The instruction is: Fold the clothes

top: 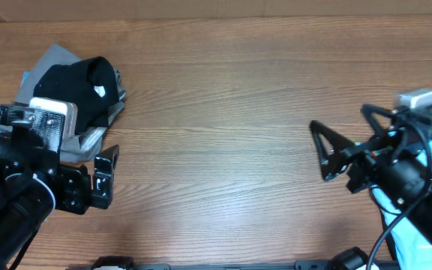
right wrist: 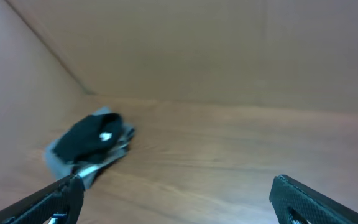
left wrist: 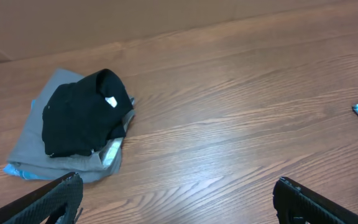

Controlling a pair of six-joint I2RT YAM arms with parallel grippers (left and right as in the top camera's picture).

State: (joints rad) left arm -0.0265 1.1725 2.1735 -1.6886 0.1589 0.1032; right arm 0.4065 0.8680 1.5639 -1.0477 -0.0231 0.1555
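Overhead, the left hand sits at 8 o'clock on the table and points toward 3 o'clock. Its two fingers are spread apart and grip nothing. The right hand is at 3 o'clock and points toward 9 o'clock, its fingers likewise spread wide and holding nothing. The two hands are well apart, with bare wood between them. The left wrist view shows only that hand's two fingertips at the lower corners, wide apart above the wood. The right wrist view shows its own fingertips the same way, though that picture is blurred.

There are two piles of clothes, one at the right edge, partly under the right arm, and one at 10 o'clock on the table, near the left hand but clear of its fingers. In the overhead view the left wrist covers the pile's 6 o'clock edge. One black piece lies crumpled on top, with one small white tag showing. Grey cloth lies flat under it; how many grey pieces there are cannot be told. From the left wrist, a pale blue edge shows at the pile's 7 o'clock corner
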